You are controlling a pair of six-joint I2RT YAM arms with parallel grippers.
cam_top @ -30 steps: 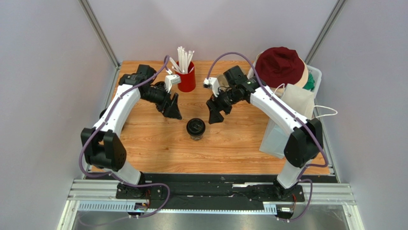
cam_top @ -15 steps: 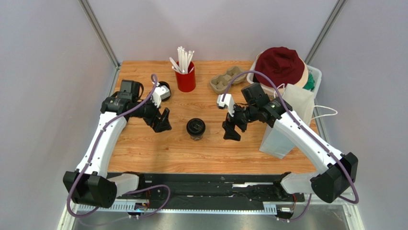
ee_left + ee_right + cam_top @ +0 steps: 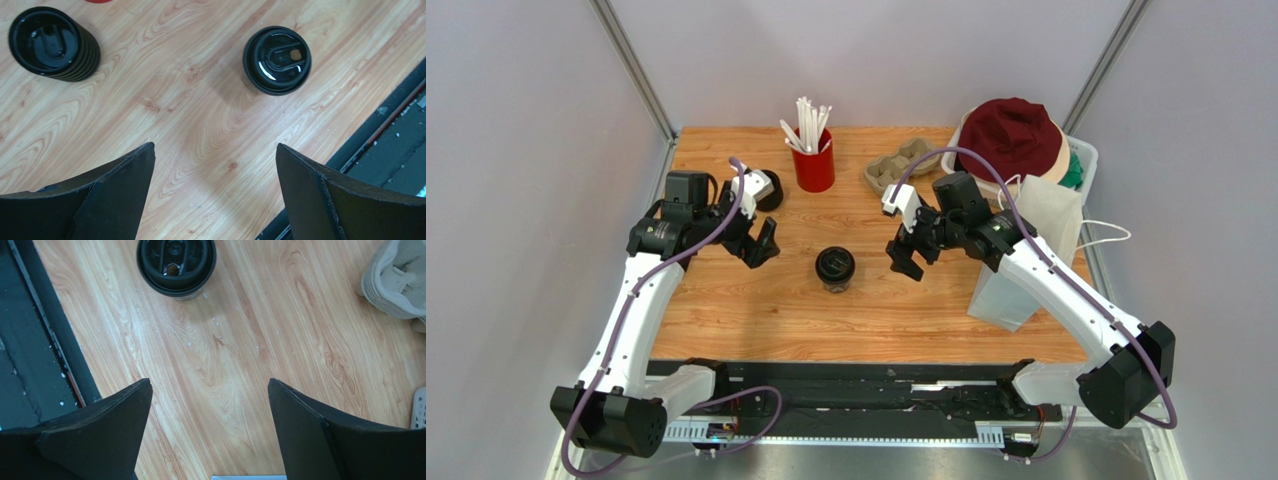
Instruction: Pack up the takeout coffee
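The takeout coffee (image 3: 835, 268), a small brown paper cup with a black lid, stands upright mid-table. It shows in the left wrist view (image 3: 276, 59) and in the right wrist view (image 3: 176, 265). My left gripper (image 3: 761, 244) is open and empty, left of the cup and apart from it; in the left wrist view (image 3: 215, 147) only bare wood lies between its fingers. My right gripper (image 3: 904, 255) is open and empty, right of the cup; in the right wrist view (image 3: 210, 382) it is also over bare wood.
A stack of black lids (image 3: 765, 190) sits at back left, also in the left wrist view (image 3: 54, 44). A red cup of white straws (image 3: 813, 160), a pulp cup carrier (image 3: 898, 168), a white paper bag (image 3: 1026, 255) and a bin with a maroon hat (image 3: 1014, 135) stand behind and right.
Both arms have swung back from the table's far middle toward the sides and nearer the cup's level, uncovering the pulp carrier and black lid stack. Both grippers stayed open. The cup has not moved.
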